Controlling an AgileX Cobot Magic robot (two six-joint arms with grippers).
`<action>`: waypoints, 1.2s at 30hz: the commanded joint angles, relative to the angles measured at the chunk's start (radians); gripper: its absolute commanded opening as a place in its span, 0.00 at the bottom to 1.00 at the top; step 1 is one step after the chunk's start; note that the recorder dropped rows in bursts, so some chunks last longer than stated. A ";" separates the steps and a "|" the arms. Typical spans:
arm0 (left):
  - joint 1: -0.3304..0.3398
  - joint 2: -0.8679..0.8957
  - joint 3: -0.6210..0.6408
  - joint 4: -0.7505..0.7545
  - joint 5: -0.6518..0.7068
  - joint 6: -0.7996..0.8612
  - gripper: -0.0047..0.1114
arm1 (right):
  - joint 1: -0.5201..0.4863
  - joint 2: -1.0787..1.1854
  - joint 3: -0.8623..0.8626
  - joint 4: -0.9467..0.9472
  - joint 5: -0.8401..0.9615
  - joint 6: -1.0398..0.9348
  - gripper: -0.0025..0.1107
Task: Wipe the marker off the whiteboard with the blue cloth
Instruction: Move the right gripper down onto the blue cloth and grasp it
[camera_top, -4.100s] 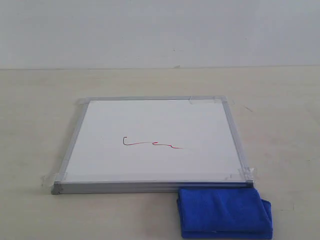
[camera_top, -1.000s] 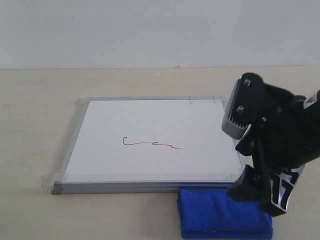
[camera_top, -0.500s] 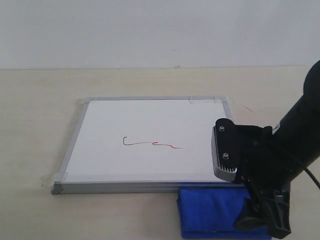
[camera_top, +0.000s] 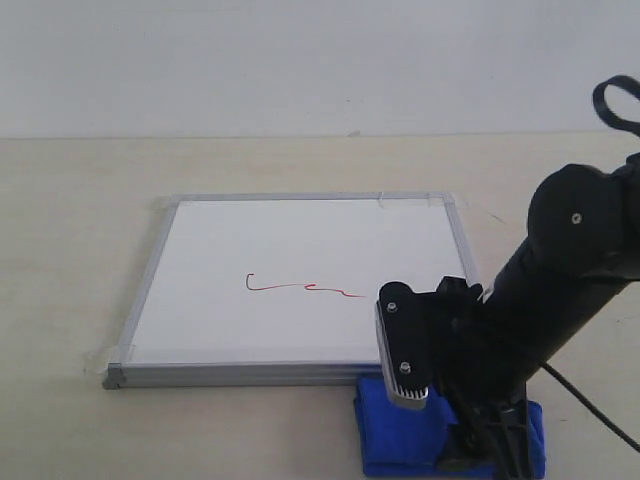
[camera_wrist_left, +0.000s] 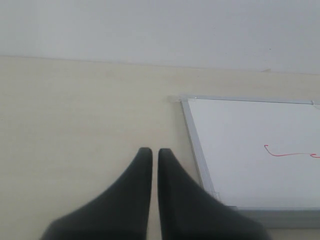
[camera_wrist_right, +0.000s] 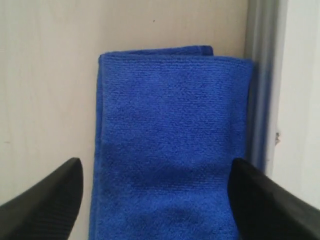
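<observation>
Shows, in the exterior view, the right gripper (camera_top: 495, 455) low over the blue cloth (camera_top: 400, 440) at the worktop's (camera_top: 80, 200) near edge, red marker line (camera_top: 305, 288) unwiped on the whiteboard (camera_top: 300, 240). Shows, at the left wrist, the left gripper (camera_wrist_left: 151, 151) beside the board, jaws together. Shows, at the right wrist, jaws wide apart astride the cloth (camera_wrist_right: 170, 110); risks nipping the touching aluminium frame (camera_wrist_right: 262, 75) or only the top fold.

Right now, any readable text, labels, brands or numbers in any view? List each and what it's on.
None readable in any view.
On the whiteboard: only the marker, a red squiggle with a hook, not letters.
On the blue cloth: no tag or label showing.
On the right claw and left claw: no markings visible.
</observation>
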 joint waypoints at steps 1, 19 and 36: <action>0.000 -0.003 -0.003 -0.010 -0.009 0.006 0.08 | 0.003 0.042 -0.004 -0.017 -0.034 -0.008 0.64; 0.000 -0.003 -0.003 -0.010 -0.007 0.006 0.08 | 0.003 0.060 -0.002 -0.017 -0.073 0.016 0.64; 0.000 -0.003 -0.003 -0.010 -0.007 0.006 0.08 | 0.003 0.071 0.000 -0.017 -0.040 0.054 0.64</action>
